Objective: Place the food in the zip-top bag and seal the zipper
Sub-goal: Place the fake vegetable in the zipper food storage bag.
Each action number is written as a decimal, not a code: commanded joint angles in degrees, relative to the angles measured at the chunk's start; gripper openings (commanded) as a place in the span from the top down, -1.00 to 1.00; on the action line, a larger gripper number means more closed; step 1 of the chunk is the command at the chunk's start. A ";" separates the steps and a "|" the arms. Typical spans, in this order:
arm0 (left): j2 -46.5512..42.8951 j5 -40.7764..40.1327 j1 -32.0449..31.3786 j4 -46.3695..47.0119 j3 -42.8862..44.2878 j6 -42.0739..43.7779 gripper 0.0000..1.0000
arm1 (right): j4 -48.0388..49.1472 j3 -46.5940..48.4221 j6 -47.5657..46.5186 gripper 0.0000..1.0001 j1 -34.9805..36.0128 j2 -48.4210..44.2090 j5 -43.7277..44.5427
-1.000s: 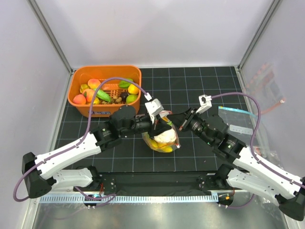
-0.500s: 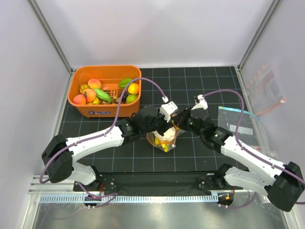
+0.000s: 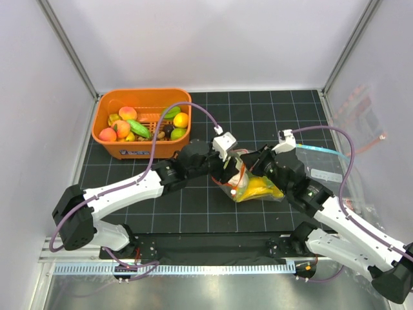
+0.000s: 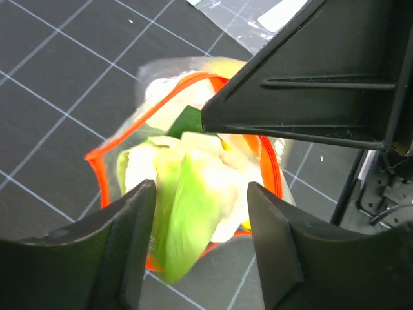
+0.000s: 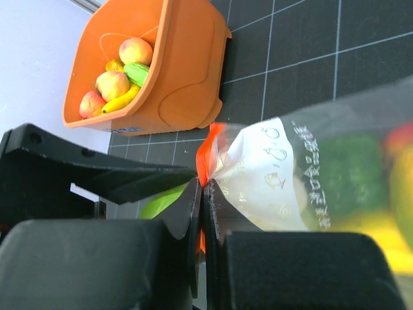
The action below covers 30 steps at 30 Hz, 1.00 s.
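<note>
I see my right gripper [image 5: 201, 187] clamped on the zipper [image 5: 205, 152] of the zip-top bag [image 3: 257, 189] at mid-table. My left gripper [image 4: 199, 194] hangs spread above its mouth, partly blocked by the right finger. The orange basket [image 3: 143, 150] sits back-left, the flat bag [image 3: 322, 165] to the right.

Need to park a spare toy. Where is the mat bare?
Bare black grid mat lies behind the crinkly clear plastic bag, between the orange plastic basket and the flat blue-edged bag. A strip lies just in front of it. Crowded: the middle, where left claw and right claw meet at the bag.
</note>
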 commanded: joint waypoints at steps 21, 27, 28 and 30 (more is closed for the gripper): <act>-9.33 -8.35 7.70 -6.49 -1.18 -16.76 -0.73 | 0.09 0.26 0.16 0.98 0.27 -8.07 10.70; -4.68 -5.80 9.65 -7.45 0.05 -20.72 -0.59 | -0.35 -1.05 1.56 0.98 0.27 -10.36 13.86; -3.28 -5.01 9.73 -7.37 0.49 -21.16 -0.54 | -0.35 -1.14 1.65 0.98 0.27 -10.80 14.30; -1.77 -2.38 9.74 -7.45 1.11 -21.69 -0.48 | -0.35 -1.32 1.83 0.98 0.27 -11.06 14.83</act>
